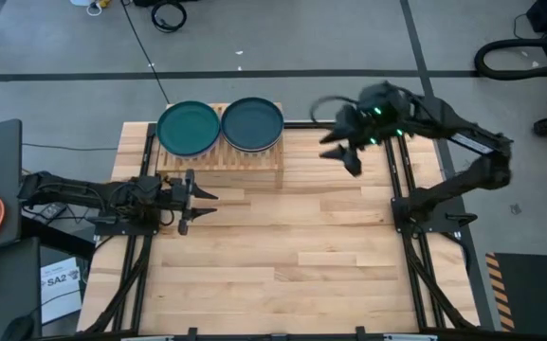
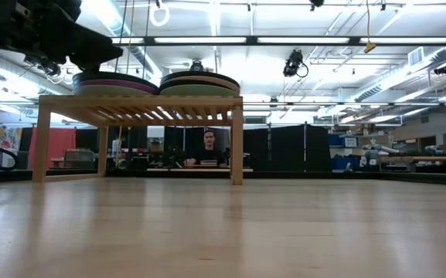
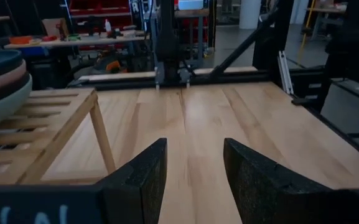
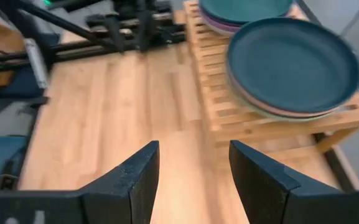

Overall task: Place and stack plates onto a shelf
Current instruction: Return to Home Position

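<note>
The light-wood shelf stands at the table's far edge, left of centre. It carries two stacks of plates side by side: a green-teal plate tops the left stack and a dark teal plate tops the right. In the low view the stacks rest flat on the slatted top. My left gripper is open, level, just off the shelf's near left corner. My right gripper is open and raised to the right of the shelf, looking down on the dark teal plate. Neither holds anything.
Bare wooden tabletop stretches from the shelf to the near edge. Black frame rails run along both table sides. A person sits beyond the table's far side, seen under the shelf.
</note>
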`<state>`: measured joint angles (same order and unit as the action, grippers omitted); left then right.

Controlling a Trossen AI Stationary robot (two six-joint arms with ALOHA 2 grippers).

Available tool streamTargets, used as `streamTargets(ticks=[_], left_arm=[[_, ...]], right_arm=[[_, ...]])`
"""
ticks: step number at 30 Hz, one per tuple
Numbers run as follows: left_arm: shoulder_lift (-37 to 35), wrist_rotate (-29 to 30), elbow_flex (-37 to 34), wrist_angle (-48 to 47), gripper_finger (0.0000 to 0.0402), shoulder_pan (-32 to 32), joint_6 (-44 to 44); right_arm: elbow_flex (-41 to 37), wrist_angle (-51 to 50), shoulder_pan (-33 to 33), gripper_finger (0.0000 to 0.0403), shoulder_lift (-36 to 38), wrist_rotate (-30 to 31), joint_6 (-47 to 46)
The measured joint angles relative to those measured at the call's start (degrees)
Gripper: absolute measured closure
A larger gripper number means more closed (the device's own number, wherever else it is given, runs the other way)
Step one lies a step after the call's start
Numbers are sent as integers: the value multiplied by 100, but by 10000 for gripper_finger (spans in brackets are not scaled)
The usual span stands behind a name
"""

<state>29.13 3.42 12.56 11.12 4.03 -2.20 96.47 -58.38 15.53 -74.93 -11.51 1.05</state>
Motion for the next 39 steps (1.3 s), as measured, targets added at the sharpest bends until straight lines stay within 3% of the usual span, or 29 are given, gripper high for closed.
streamTargets(ticks=[14,27,39], left_arm=[[-1085,48,0,-825,237,0,-256],[-1087,44,0,-936,237,0,-146],[-1087,46,0,-932,237,0,-151]], right_arm=[[-3630,2064,-352,204,3046,13,-1080],[-6004,3571,-354,204,5306,-10,-1356],[-7597,4550,-354,204,6792,-9,-1304]])
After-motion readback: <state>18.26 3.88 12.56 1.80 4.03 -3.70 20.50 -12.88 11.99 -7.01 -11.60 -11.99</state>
